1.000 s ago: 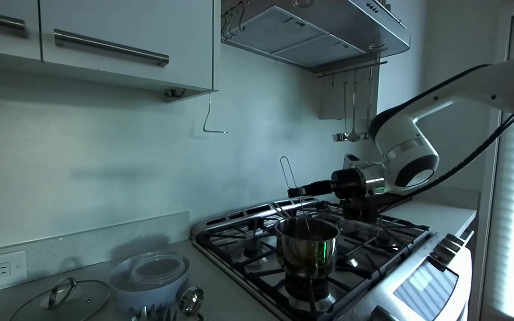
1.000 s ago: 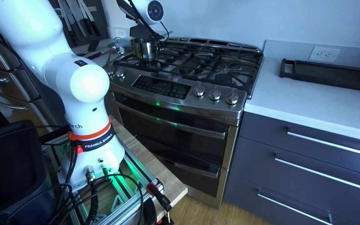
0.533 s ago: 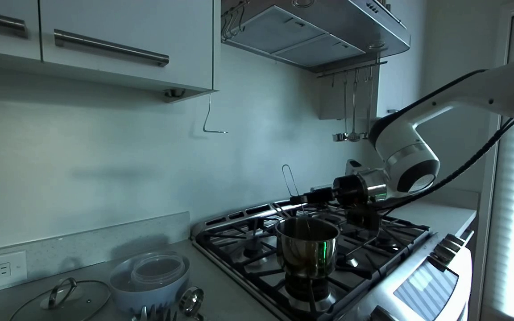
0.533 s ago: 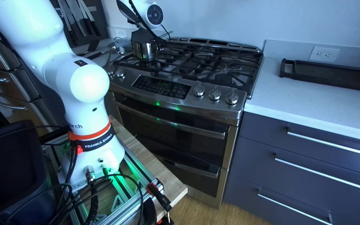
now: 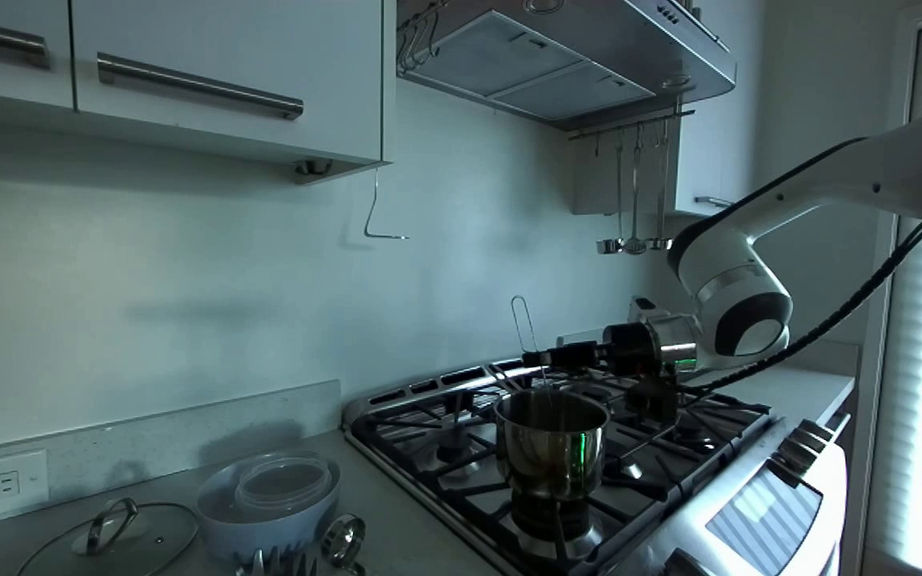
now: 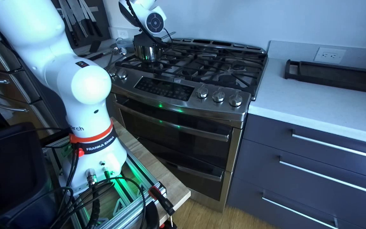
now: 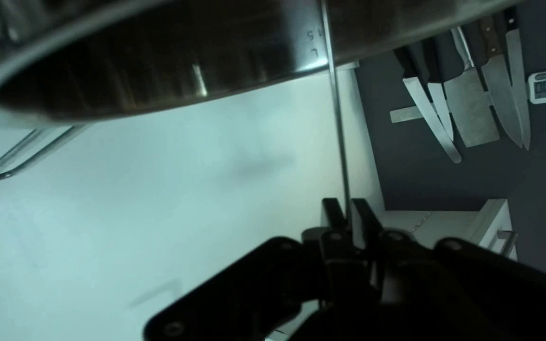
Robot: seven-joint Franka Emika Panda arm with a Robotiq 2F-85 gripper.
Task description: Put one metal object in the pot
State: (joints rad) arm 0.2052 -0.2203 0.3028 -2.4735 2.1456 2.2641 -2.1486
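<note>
The claw [image 7: 347, 210] is clenched on the wire-thin handle of the metal utensil [image 7: 337, 99], whose looped end sticks up above it. Below the claw, the utensil slants down into the steel pot [image 5: 549, 460], its lower tip hidden. The pot stands on the stove [image 6: 199, 109]. Lower than the claw and well apart from it sits a white bowl [image 5: 230, 528].

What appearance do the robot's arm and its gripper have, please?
The arm is white and smoothly rounded, with dark joint covers. Low on it sit an orange-red band and a dark band lettered FRANKA EMIKA. A thick black cable runs beside it. The gripper is black, with slim fingers.
</note>
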